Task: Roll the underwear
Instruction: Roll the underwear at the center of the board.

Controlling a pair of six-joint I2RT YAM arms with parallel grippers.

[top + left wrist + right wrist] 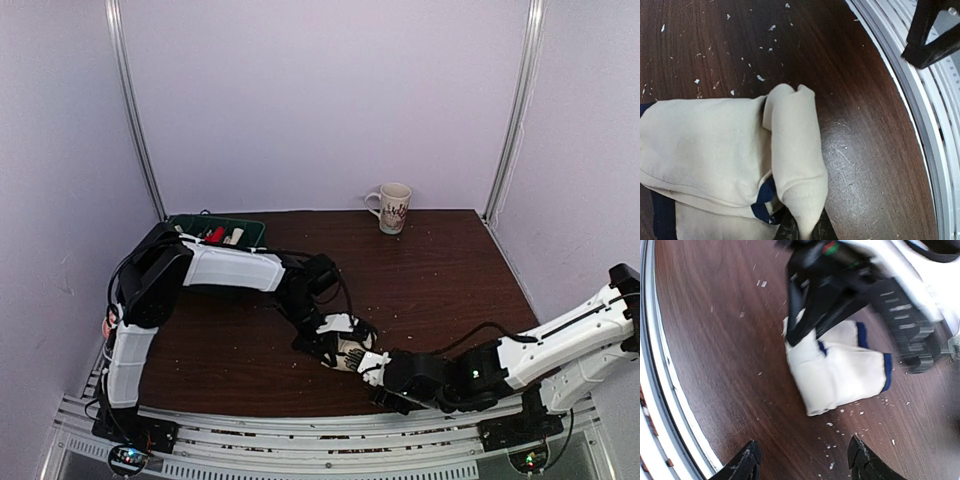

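Note:
The underwear (715,145) is cream cloth with navy trim, bunched into a loose roll on the brown table (430,270) near its front edge. My left gripper (805,231) is shut on a fold of it at the roll's end, and the cloth covers the fingertips. In the top view the left gripper (335,340) sits over the underwear (350,352). My right gripper (805,465) stands open just short of the underwear (840,370), nothing between its fingers (747,465). From above, the right gripper (372,368) lies right beside the roll.
A patterned mug (391,207) stands at the table's far edge. A green bin (215,232) with small items sits at the back left. White crumbs (760,77) dot the wood. The metal rail (300,430) runs along the near edge, close to the roll.

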